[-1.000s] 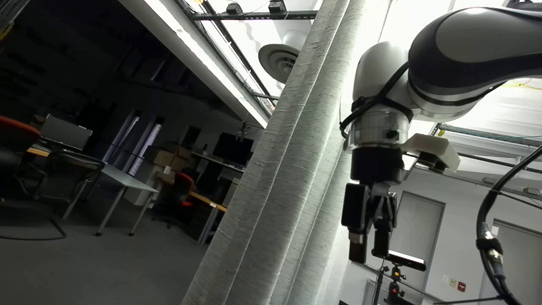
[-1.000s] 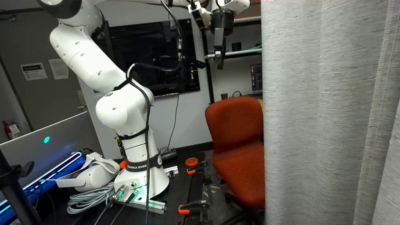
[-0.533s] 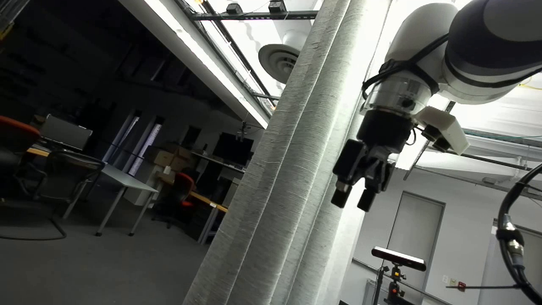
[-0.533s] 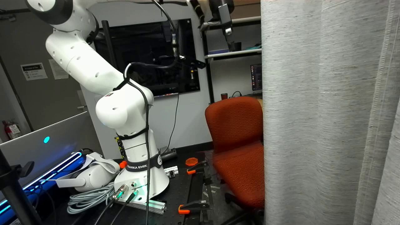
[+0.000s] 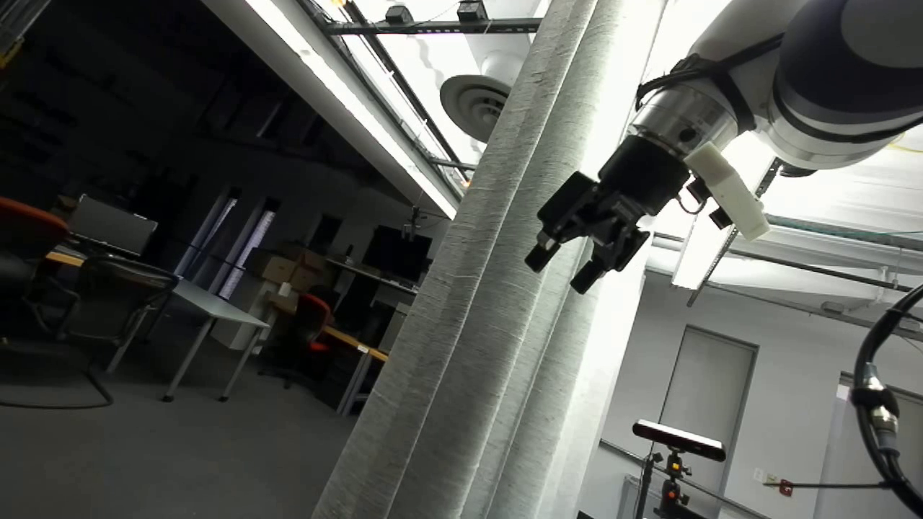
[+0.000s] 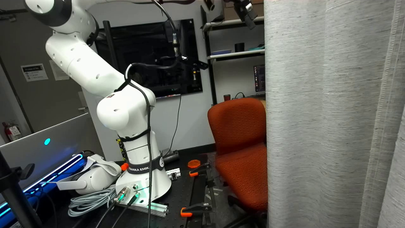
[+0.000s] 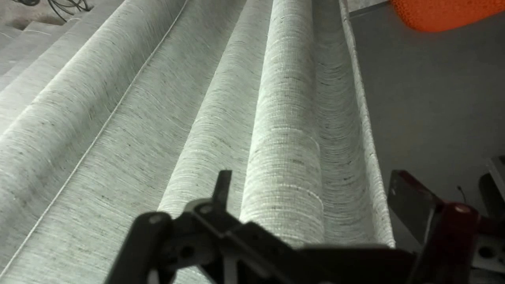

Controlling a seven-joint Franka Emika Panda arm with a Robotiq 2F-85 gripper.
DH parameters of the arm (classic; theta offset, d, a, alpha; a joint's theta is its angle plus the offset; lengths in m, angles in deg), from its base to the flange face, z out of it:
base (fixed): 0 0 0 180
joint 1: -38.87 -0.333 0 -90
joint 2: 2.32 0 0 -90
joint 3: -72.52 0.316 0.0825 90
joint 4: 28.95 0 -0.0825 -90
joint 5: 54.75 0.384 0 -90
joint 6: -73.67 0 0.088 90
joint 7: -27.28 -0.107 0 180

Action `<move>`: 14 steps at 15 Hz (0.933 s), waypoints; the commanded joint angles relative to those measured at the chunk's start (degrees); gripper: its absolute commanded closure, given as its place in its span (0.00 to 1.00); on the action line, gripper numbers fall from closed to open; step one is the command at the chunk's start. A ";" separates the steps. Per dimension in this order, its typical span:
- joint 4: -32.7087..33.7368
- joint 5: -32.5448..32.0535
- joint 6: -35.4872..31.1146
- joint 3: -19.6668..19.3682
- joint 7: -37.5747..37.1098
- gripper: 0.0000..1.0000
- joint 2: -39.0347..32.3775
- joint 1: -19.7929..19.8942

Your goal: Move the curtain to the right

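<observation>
In an exterior view, the robot arm (image 6: pixel 126 107) is mounted on a table (image 6: pixel 178 196), with a VR headset (image 6: pixel 98 180) set by its base (image 6: pixel 142 179) at 9 o'clock, a laptop (image 6: pixel 60 136) at 10, a wall-mounted screen (image 6: pixel 148 44) behind at 12 and an office chair (image 6: pixel 239 133) at 2. The chair is partly hidden at 3 o'clock behind the curtain (image 6: pixel 322 120), and shelving (image 6: pixel 227 55) is placed beyond the chair at 12. In the wrist view, the gripper (image 7: pixel 310 175) is seen at 6 o'clock, the curtain's edge framed between its fingers (image 7: pixel 410 201).

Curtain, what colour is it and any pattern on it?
The curtain is pale grey with fine darker flecks, clearest in the wrist view.
</observation>
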 commanded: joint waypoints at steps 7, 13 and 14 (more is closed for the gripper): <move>2.72 -1.13 -1.19 1.51 -3.79 0.00 -3.75 1.60; 8.75 -2.80 -6.12 2.93 -10.33 0.00 -9.05 3.92; 9.55 -3.40 -7.27 3.07 -11.15 0.00 -9.52 4.15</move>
